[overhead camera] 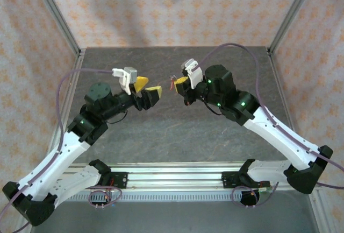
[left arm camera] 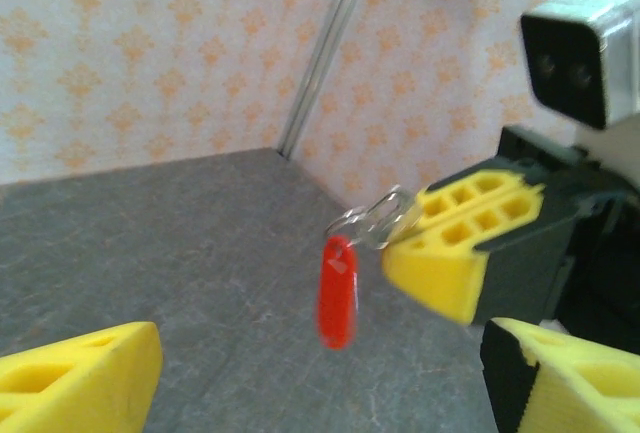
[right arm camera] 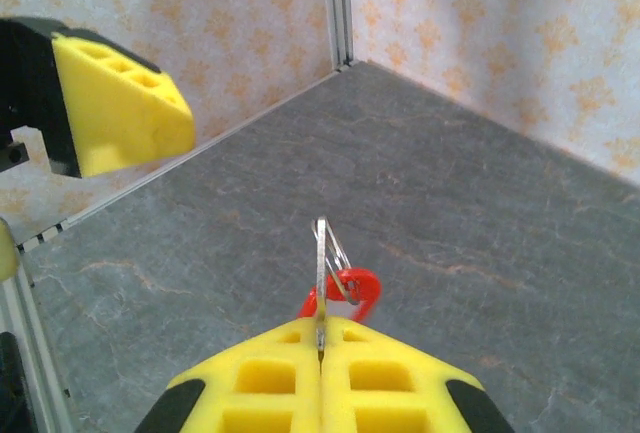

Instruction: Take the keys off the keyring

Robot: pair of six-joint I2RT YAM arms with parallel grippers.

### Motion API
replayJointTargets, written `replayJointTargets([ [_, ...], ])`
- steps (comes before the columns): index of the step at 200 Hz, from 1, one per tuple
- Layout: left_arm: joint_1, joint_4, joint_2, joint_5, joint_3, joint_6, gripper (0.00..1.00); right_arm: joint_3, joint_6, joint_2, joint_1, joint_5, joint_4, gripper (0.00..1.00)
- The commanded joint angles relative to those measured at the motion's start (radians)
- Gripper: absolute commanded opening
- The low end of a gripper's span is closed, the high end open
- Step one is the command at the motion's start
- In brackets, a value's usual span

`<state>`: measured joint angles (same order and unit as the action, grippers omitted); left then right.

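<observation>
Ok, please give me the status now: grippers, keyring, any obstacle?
Right gripper shut on keyring, held above table. Left gripper open, close by, not touching. Red tag hangs on the keyring. No obstacle between them.

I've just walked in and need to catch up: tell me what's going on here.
Two robot arms are working on a keyring in the air above the table. The right claw is shut on the ring and holds it up, with a red piece dangling from it. The left claw is open, facing the ring across a gap and touching nothing. Whether any key has come off, I cannot tell.
</observation>
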<state>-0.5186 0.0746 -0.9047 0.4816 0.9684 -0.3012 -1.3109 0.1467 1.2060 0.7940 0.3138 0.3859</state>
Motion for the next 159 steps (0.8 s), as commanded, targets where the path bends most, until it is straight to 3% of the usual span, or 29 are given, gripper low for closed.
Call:
replayJointTargets([
  [1,0.025,0.057,-0.08,0.179,0.073,-0.071,0.87,-0.043,-0.088,0.04,-0.032,0.06,0.053,0.0],
  [15,0.04,0.026,-0.117,0.248,0.08,-0.107,0.92,-0.052,-0.107,0.053,-0.05,0.086,0.068,0.0],
  [66,0.077,-0.131,-0.18,0.437,0.062,-0.215,0.88,-0.059,-0.156,0.061,-0.088,0.181,0.083,0.0],
  [159,0.078,-0.141,-0.209,0.44,0.069,-0.212,0.87,-0.094,-0.189,0.09,-0.096,0.314,0.087,0.0],
])
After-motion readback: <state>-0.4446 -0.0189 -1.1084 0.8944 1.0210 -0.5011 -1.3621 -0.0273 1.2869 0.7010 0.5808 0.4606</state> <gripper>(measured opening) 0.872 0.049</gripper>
